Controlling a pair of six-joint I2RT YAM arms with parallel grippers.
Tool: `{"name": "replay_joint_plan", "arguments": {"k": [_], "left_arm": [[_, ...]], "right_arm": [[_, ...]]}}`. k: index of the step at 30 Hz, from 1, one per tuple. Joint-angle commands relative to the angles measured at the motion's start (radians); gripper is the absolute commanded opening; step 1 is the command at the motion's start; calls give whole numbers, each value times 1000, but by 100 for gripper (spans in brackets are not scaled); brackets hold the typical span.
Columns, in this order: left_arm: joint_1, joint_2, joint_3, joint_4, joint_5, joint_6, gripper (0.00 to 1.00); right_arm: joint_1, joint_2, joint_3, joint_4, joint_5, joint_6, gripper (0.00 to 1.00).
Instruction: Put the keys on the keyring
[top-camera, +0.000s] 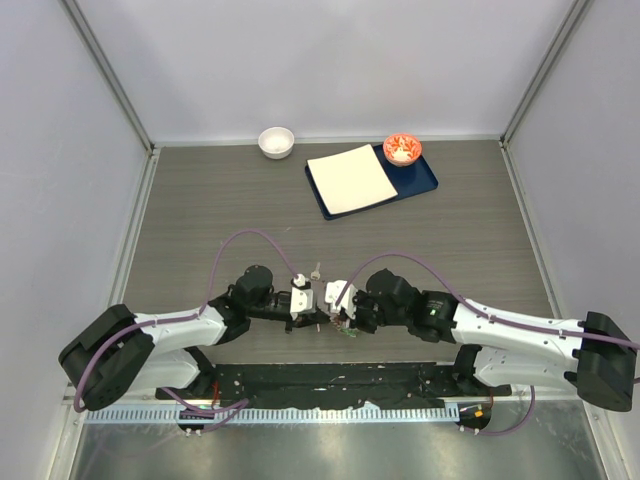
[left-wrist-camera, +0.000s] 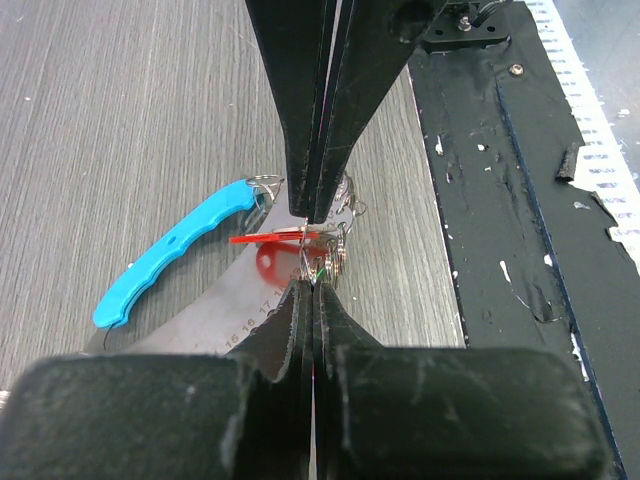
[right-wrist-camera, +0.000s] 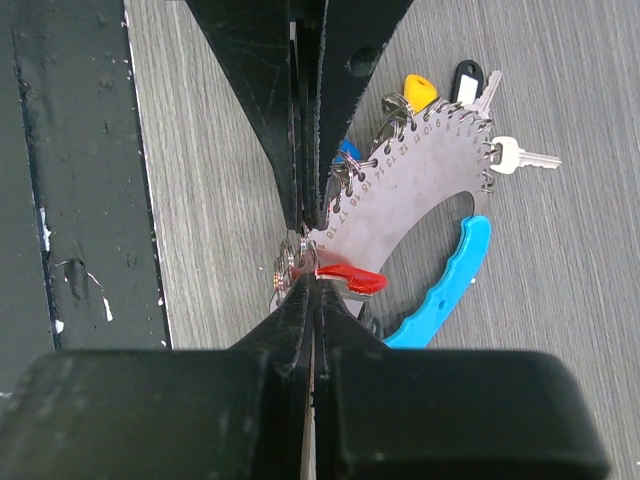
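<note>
The keyring (right-wrist-camera: 430, 170) (a flat grey crescent with numbered holes round its edge and a blue plastic grip (right-wrist-camera: 450, 270)) lies flat on the surface (top-camera: 200, 200). It sits close to the near edge, about midway along it, just past the black strip (left-wrist-camera: 500, 200) where the arms are bolted.

Much of the job looks done. A yellow key (right-wrist-camera: 420, 92), a black key (right-wrist-camera: 466, 80), a blue key (right-wrist-camera: 348, 150) and a plain silver key (right-wrist-camera: 520, 155) hang from small rings at the holes. The red key (right-wrist-camera: 350, 278) is the one being worked, at one end of the crescent. I cannot tell whether it is threaded yet, so I judge this key to be what is left.

The two hands meet tip to tip over that spot. The right hand (right-wrist-camera: 312, 280) is closed tight with its tips at the red key, seemingly pinching its metal end. The left hand (left-wrist-camera: 312, 287) is closed tight too, its tips among the small rings at the crescent's edge (what exactly it nips I cannot make out).

The top view gives the layout: a white bowl (top-camera: 276, 141) and a blue tray (top-camera: 425, 182) stand close together toward the far edge. From there, though, the hands hide nearly all of the keyring. Only the right wrist view shows the row of hung keys. The left wrist view shows none of those, but it has the full length of the grip and a sliver of green at the left hand's tips (perhaps another key).
</note>
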Motion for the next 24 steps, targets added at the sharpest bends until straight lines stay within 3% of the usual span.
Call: {"name": "replay_joint_plan", "arguments": {"k": [1,24], "left_arm": [[-4,-27,-1,32,1,16,0],[-4,-44,-25,97,1,-10,0]], "right_arm": [[8,15,36,12,-14,-9,1],[10,41,30,41,-86,-21,1]]}}
